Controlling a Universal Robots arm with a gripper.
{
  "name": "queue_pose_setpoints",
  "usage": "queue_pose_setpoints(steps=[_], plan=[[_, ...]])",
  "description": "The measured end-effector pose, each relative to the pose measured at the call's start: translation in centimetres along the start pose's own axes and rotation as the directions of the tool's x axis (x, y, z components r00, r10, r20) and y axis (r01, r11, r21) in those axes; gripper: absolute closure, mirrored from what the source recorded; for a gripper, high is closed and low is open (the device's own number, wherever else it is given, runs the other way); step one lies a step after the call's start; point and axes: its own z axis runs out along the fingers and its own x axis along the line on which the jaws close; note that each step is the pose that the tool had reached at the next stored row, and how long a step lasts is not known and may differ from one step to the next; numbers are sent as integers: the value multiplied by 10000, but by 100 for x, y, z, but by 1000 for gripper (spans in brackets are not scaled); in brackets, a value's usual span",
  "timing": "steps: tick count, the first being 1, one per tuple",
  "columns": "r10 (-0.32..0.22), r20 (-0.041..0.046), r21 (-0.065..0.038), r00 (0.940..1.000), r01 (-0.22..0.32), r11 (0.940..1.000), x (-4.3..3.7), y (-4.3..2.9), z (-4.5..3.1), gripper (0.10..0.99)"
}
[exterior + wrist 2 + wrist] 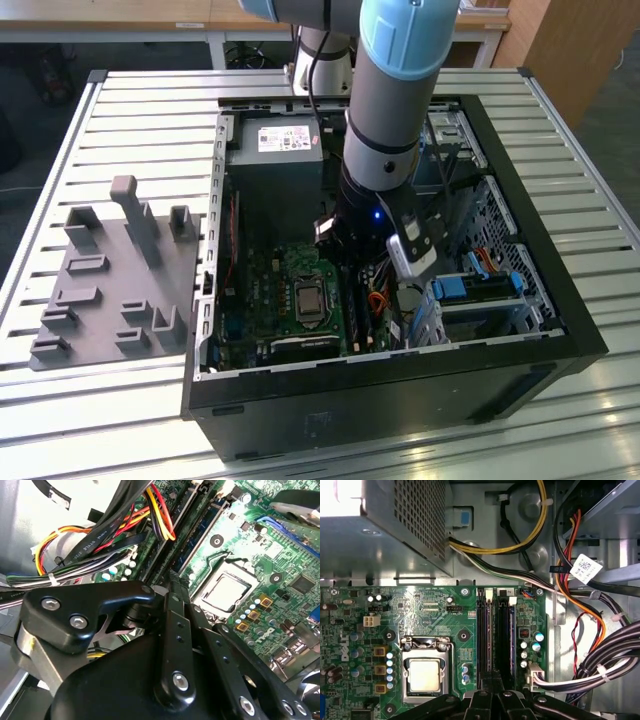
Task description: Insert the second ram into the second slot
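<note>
The second ram [512, 640] is a thin blue stick standing on edge along the dark memory slots [484, 630], next to the processor socket on the green motherboard [255, 320]. In the second wrist view the second ram [200, 536] runs straight up to my fingertips. My gripper [495, 682] reaches down into the open computer case [520, 350], and its black fingers [174, 625] come together on the stick's near part. How deep the stick sits in its slot is hidden. In the exterior view the gripper [358, 262] hangs over the far end of the slots.
A silver processor socket [425, 675] lies beside the slots. The grey power supply [275, 160] fills the far end of the case. Cable bundles [600, 645] crowd the other side of the slots. Blue drive-bay latches [470, 290] sit at the exterior view's right, a grey fixture plate [110, 290] at its left.
</note>
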Motion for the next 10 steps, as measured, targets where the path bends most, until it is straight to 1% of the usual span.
queue_pose_setpoints(steps=[7,10], plan=[[0,-3,9,10000,0,10000,-1,-1,35,980],[0,-3,8,10000,0,10000,-2,-1,71,980]])
